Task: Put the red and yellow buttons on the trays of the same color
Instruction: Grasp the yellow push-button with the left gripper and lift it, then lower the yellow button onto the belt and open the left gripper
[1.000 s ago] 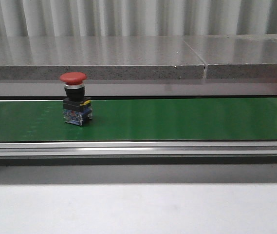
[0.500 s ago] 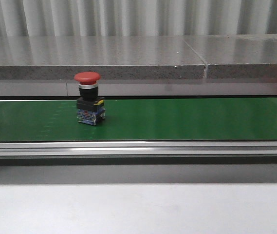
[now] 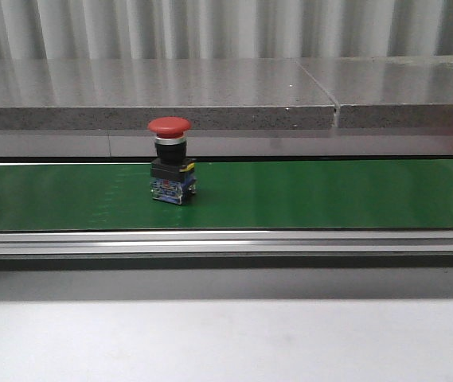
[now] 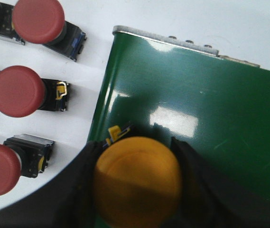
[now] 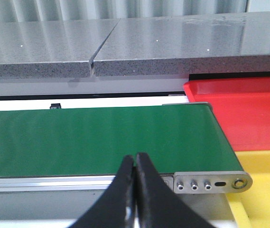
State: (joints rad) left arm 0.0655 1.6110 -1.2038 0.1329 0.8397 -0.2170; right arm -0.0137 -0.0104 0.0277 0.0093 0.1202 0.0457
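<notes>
Our left gripper (image 4: 137, 190) is pinching a yellow button (image 4: 137, 183), its two dark fingers (image 4: 80, 185) pressed against either side of the round yellow cap, and the button is over the end of the green conveyor belt (image 4: 206, 118), just inside the belt's rounded edge. In that same wrist picture, at about 10 o'clock from the yellow cap, three red buttons stand upright on a white surface (image 4: 89, 61) beside the belt: one (image 4: 37, 20), a second (image 4: 18, 91) and a third (image 4: 1, 169), well apart from each other and off the green. Our right gripper (image 5: 134, 190) has its fingers pressed together with nothing between them, and it hangs just in front of the belt's near rail. At about 2 o'clock from those tips we see the red tray (image 5: 248, 114) past the end of the belt, and at 4 o'clock the yellow tray (image 5: 263, 190), the two touching along one edge. In the front view a lone red button (image 3: 170, 163) stands upright on the belt, cap up, left of the middle, with a grey stone ledge (image 3: 210, 95) behind it at 12 o'clock
</notes>
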